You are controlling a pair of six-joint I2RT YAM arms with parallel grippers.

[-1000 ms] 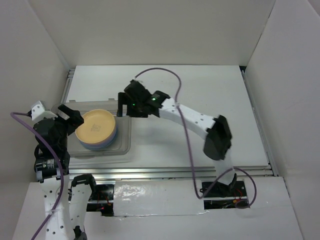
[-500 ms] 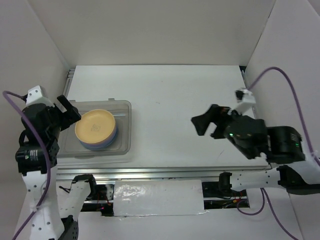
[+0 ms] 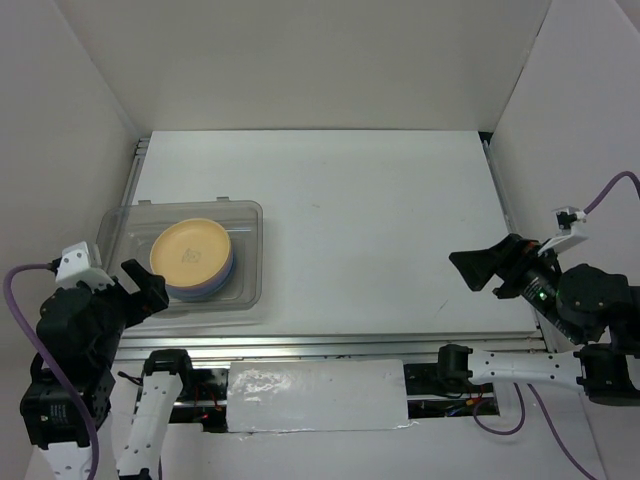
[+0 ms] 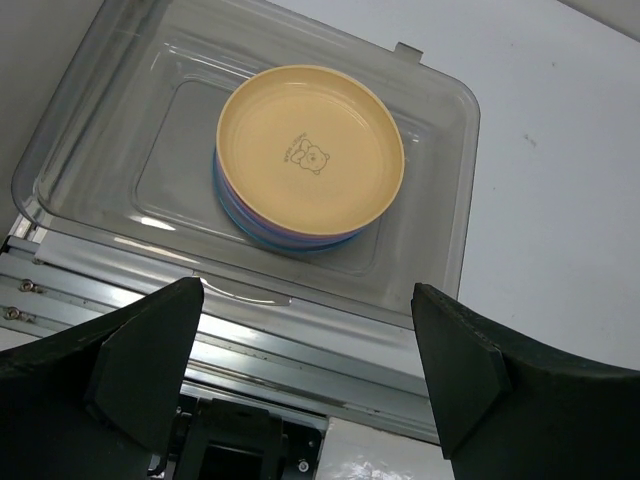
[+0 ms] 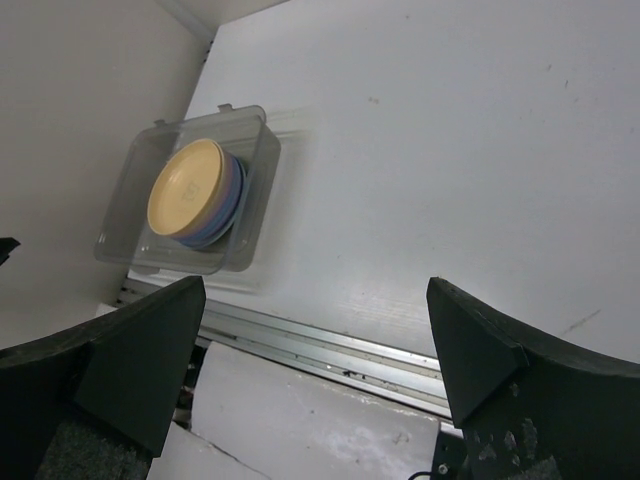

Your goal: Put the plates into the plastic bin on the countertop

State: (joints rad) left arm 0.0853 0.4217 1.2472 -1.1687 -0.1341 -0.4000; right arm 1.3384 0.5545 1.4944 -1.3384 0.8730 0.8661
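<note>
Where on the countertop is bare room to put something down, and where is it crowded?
Bare: the countertop right of the plastic bin, up to the right rail, and behind it. Crowded: the near-left corner, where the plate stack sits in the bin.

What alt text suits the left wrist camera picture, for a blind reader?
A stack of small plates, a cream one with a tiny bear print on top, sits inside a clear plastic bin on a white countertop. The left end effector's two dark fingers frame the bottom edge, open and empty.
</note>
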